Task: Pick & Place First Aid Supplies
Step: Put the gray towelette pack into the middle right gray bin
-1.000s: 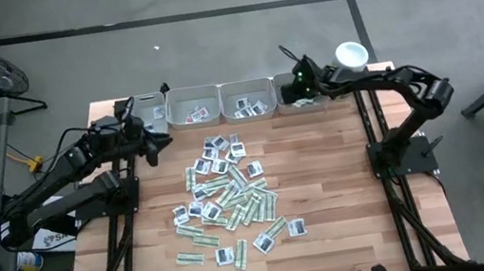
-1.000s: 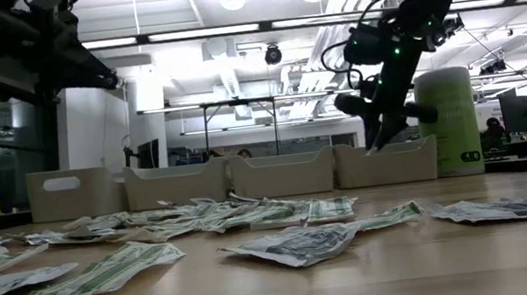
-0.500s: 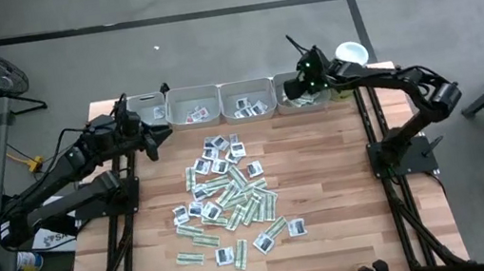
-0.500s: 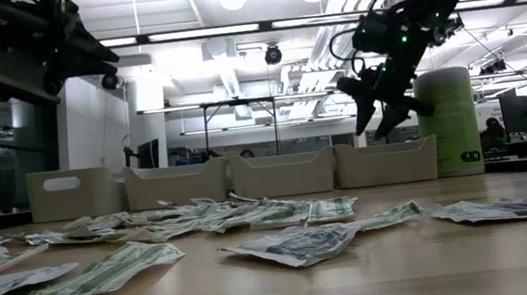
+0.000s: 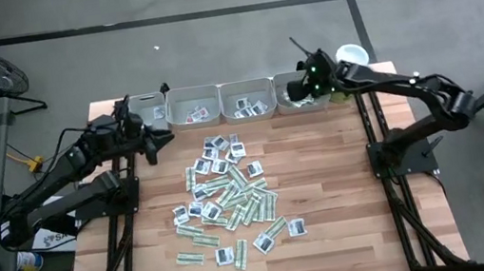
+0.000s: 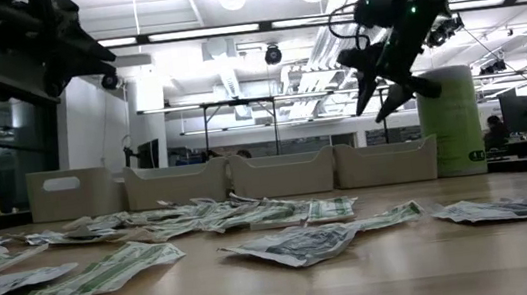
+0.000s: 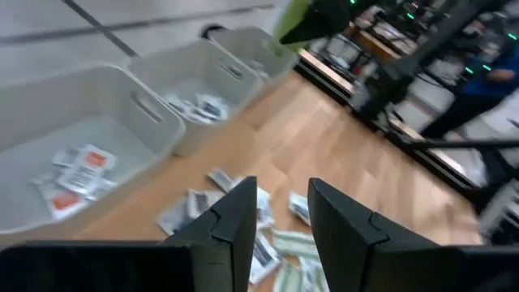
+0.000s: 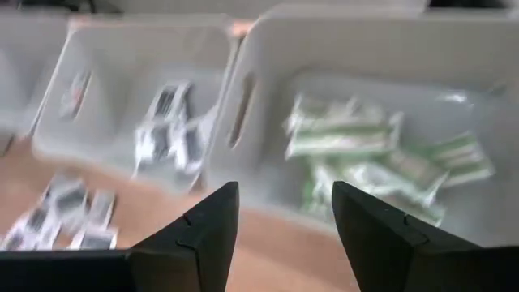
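Observation:
Many small flat sachets [image 5: 227,195], green-white strips and squarish white ones, lie loose in a pile on the middle of the wooden table; they also show in the low view [image 6: 252,214]. My right gripper [image 5: 304,88] hangs open and empty above the rightmost grey tray [image 5: 301,96], which holds green-white strips [image 8: 365,154]. It is well above the tray in the low view [image 6: 384,87]. My left gripper [image 5: 160,142] is open and empty in the air at the table's far left, above the pile's edge [image 7: 280,215].
Several grey trays [image 6: 282,173] stand in a row along the far edge. Two hold white sachets [image 8: 166,130], [image 7: 81,166]. A tall pale green tub with a white lid [image 5: 351,54] stands right of the trays. Bare wood lies along the table's right side and near edge.
My right gripper has risen from low over the rightmost tray to well above it. Its fingers have spread apart, and it has tipped from pointing down to slanting. The pile on the table has not moved.

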### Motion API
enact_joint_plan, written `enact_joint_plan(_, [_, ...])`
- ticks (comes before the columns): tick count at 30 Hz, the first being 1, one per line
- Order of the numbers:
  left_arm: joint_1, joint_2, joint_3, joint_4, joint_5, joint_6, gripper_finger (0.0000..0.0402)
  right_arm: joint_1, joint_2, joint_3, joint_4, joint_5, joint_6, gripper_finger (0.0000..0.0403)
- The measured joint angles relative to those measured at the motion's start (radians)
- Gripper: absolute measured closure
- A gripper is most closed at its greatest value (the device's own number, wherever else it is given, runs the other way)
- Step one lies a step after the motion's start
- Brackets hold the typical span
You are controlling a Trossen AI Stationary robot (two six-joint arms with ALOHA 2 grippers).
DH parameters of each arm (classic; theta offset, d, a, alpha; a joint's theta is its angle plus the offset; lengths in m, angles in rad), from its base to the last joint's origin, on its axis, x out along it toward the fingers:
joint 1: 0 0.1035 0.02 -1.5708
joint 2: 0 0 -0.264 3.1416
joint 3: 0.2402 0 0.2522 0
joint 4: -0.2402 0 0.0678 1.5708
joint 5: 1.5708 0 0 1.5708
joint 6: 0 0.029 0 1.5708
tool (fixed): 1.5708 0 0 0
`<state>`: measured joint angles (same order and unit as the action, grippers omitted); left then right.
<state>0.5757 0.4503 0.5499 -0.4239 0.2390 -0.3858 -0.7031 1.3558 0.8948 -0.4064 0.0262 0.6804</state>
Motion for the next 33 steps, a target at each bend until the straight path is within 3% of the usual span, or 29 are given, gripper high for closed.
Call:
enact_joint_plan(6, [0.0,0.0,0.0,-0.038,0.074,0.055,0.0289,0.099,-0.019,0.0,-0.005,0.013,-0.026,0.021])
enact_joint_plan(11, [0.0,0.0,0.0,-0.049,0.117,0.116,0.0289,0.174,-0.019,0.0,0.021,-0.104,-0.004,0.021])
enact_joint_plan(19, [0.0,0.0,0.0,-0.051,0.201,0.151,0.0289,0.428,-0.019,0.0,-0.074,-0.218,0.154,0.021])
enact_joint_plan(25, [0.0,0.0,0.0,-0.051,0.226,0.189,0.0289,0.65,-0.019,0.0,-0.132,-0.185,0.294,0.021])
enact_joint_plan(33, [0.0,0.0,0.0,-0.051,0.254,0.202,0.0289,0.865,-0.014,0.0,-0.128,-0.094,0.298,0.021])
